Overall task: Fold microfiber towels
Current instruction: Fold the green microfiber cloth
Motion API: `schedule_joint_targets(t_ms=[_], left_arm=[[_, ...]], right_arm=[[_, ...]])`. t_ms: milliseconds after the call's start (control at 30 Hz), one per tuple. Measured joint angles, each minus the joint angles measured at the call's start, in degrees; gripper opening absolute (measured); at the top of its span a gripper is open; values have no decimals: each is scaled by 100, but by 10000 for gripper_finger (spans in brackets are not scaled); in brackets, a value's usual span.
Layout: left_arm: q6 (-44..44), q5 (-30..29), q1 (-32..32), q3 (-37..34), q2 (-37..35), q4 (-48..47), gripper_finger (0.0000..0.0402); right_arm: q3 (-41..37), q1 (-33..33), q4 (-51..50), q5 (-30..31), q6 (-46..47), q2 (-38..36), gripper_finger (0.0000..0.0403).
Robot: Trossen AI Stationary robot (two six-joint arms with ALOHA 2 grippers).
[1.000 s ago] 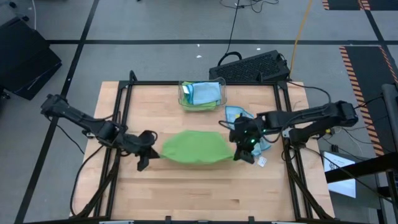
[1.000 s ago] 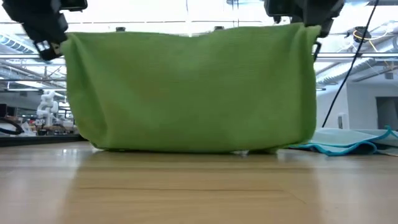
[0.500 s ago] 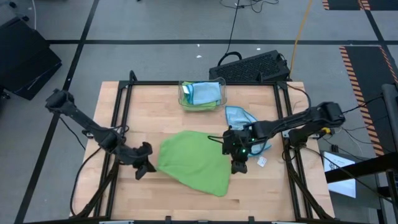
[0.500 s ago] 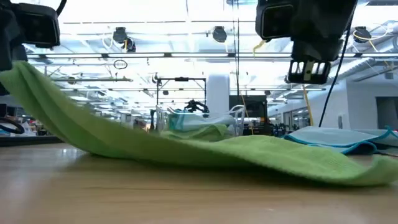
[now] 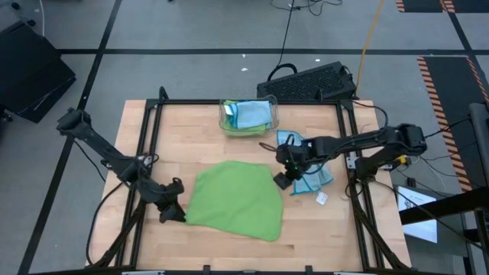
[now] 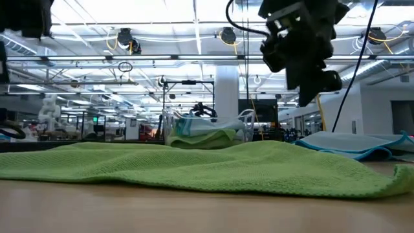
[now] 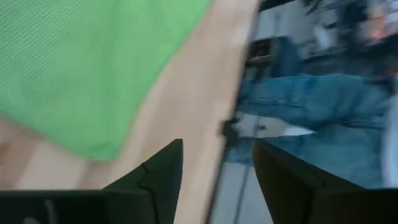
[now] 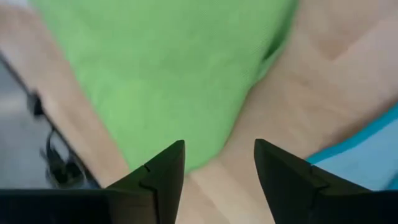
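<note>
1. The step in hand is judged to be the spreading-out of one cloth before folding: a lime green square microfiber towel (image 5: 233, 200) is laid flat on the light wooden table (image 5: 321, 248), in its middle towards the near edge, with a few low ripples seen in the low view (image 6: 213, 167).

2. The left gripper (image 5: 171, 213) is placed just beside the green towel's left edge, well above the table. In its wrist view the two dark fingers (image 7: 163, 168) are seen parted with nothing between them.

3. The right gripper (image 5: 283, 177) is held above the towel's upper right corner, next to a crumpled light blue microfiber towel (image 5: 306, 169) lying on the table's right side. Its fingers (image 8: 166, 167) are likewise spread and empty.

4. More blue and green cloths are kept in the clear plastic bin (image 5: 248, 117) at the far edge of the table.

5. For the next move, two neighbouring corners of the green towel would need to be pinched, one by each gripper, and carried over to the opposite edge, so that a clean half-fold is made without dragging the cloth.

6. Against the frame one second earlier, the green towel is no longer hung upright between the two grippers; it has been lowered, released and spread, and both grippers have been opened and drawn away from it.
</note>
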Motion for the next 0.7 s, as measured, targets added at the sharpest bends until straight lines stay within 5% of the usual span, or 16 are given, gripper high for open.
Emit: schedule_joint_targets(t_ms=[167, 367, 700], left_arm=[[775, -616, 490, 575, -184, -639, 196], [2337, -1414, 1551, 668, 459, -639, 154], [3414, -521, 2722, 520, 2385, -767, 77]], right_arm=[[0, -464, 182, 446, 748, 223, 188], [-2, -782, 686, 727, 478, 825, 181], [-2, -378, 1671, 447, 593, 1369, 99]])
